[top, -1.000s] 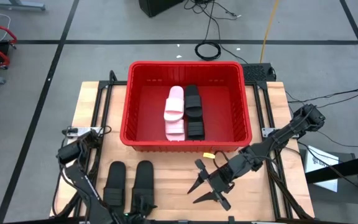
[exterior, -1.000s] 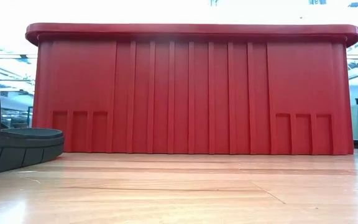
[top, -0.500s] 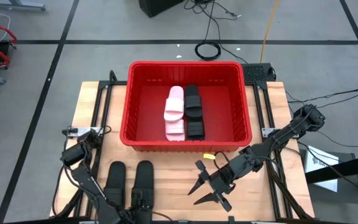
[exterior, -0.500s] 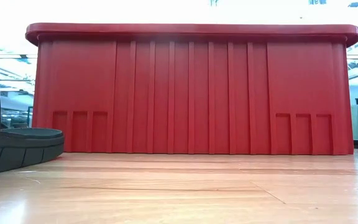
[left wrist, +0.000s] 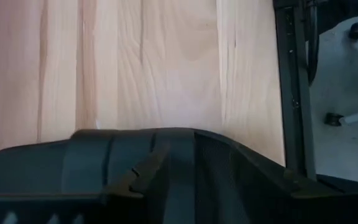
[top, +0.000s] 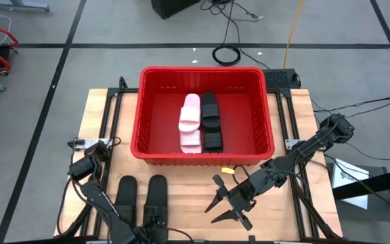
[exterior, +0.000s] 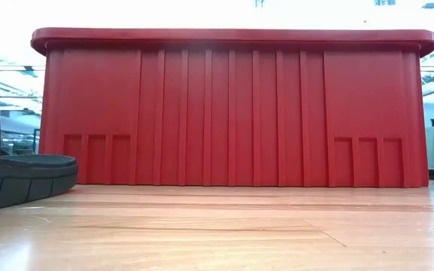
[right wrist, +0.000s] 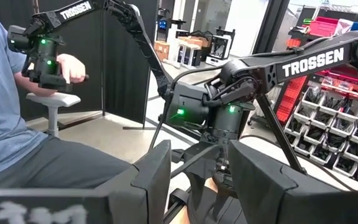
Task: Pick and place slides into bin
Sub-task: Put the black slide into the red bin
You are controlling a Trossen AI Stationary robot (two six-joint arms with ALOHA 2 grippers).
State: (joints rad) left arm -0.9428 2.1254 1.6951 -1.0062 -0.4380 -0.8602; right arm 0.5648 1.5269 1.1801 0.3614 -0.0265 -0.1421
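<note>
Two black slides (top: 141, 198) lay at the desk's (top: 100, 122) near edge, bare wood rightward. Left claw (top: 153, 220) sat over one (grip unclear); right claw (top: 223, 203) hovered spread. Four slides filled the bin (top: 141, 122).

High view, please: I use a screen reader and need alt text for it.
A red bin on a wooden table holds two pink slides and two black ones. Two more black slides lie on the table in front, where the left end effector is at the right one. The right end effector hovers open nearby.
</note>
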